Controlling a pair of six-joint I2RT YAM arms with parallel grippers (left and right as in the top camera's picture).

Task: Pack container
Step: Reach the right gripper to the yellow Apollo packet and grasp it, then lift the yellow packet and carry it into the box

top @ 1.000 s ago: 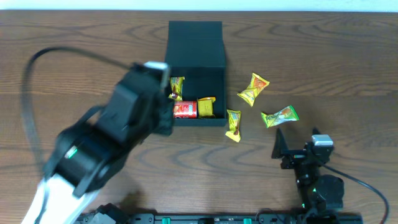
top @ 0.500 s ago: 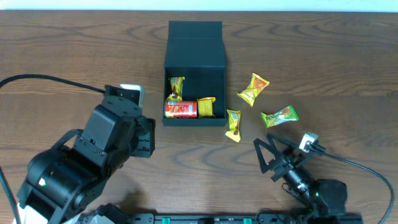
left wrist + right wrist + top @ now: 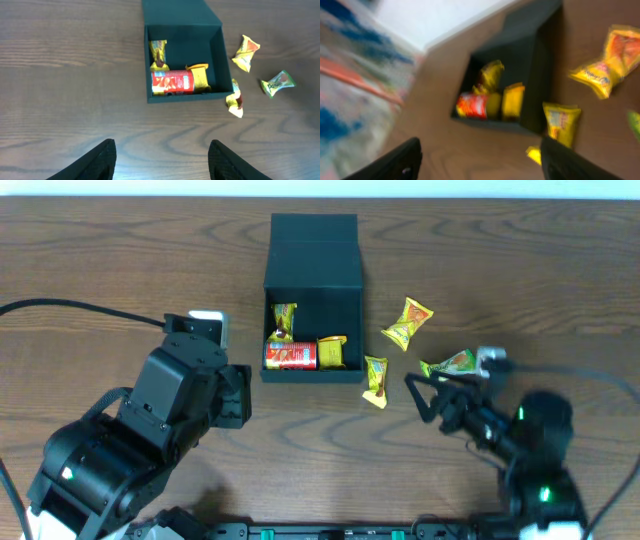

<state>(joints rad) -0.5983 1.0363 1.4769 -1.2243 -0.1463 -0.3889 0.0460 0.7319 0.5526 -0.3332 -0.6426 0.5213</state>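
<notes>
Dark teal, nearly black, the container sits at the upper centre of the overhead frame on a brown wood-grain bench. Its hinged lid is folded back toward the top edge, leaving the inside open for loading. Inside lie a red can and 2 packed yellow packets.

3 more wait on the bench to the right. The near yellow packet is just beside the lower right corner, the upper yellow packet lies higher up, and the green packet is furthest right.

The left arm is at lower left, its camera looking down at a slant. The left fingers are partly spread and empty.

The right arm reaches in from lower right, angled toward the loose packets, probably to collect 1. Its view is blurred. The right fingers are likewise spread apart, holding nothing.
</notes>
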